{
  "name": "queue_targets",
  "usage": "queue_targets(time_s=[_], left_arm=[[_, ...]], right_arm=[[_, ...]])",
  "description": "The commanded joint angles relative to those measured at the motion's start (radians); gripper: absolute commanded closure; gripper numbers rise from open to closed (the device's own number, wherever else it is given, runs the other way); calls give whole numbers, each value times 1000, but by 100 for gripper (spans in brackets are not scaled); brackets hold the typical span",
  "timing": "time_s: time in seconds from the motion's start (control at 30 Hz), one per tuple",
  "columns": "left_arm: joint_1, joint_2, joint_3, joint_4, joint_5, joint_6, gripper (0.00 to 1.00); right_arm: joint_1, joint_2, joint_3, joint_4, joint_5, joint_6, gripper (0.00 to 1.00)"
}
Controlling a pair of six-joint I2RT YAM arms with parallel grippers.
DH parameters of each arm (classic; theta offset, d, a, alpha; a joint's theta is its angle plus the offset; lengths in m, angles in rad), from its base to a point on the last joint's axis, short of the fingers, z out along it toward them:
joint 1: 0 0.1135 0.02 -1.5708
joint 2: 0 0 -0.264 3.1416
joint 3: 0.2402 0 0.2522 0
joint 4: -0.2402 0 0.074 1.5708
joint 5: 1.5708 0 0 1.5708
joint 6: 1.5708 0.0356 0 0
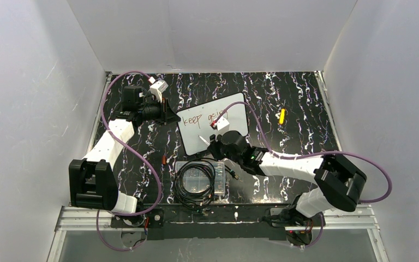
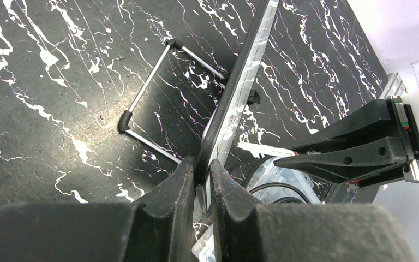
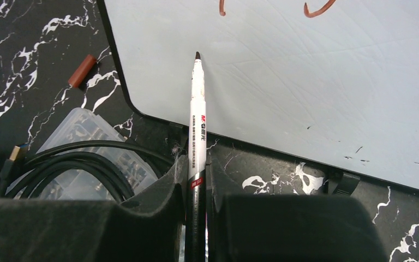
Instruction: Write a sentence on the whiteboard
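Black white-veined marble table [image 1: 283, 93], white walls around. At centre-left of the top view, your left gripper [image 2: 202, 169] is pinched tight on the rim of the small black-rimmed whiteboard [image 1: 196, 139] standing mid-frame. To its right, your right gripper [image 3: 196, 164] clamps a slim white marker pen [image 3: 197, 103], with the tip near the board's lower-left corner. Press hard and the board may twist in that pinch, skewing strokes. The reddish-brown sentence [image 1: 202, 119] reads "keep goi", the rest hidden. The barrel says "M&G".

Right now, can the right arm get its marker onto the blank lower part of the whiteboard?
Probably yes. The right gripper holds the marker with its tip over the bare lower-left of the whiteboard, nothing between them; the left gripper grips only the rim.
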Motion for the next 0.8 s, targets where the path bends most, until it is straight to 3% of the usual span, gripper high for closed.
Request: queue_targets(time_s=[0.0, 0.77], left_arm=[[8, -33, 31, 16, 3, 6, 100], [8, -29, 37, 15, 3, 6, 100]], right_arm=[[5, 20, 55, 23, 44, 4, 99], [27, 78, 63, -16, 53, 0, 99]])
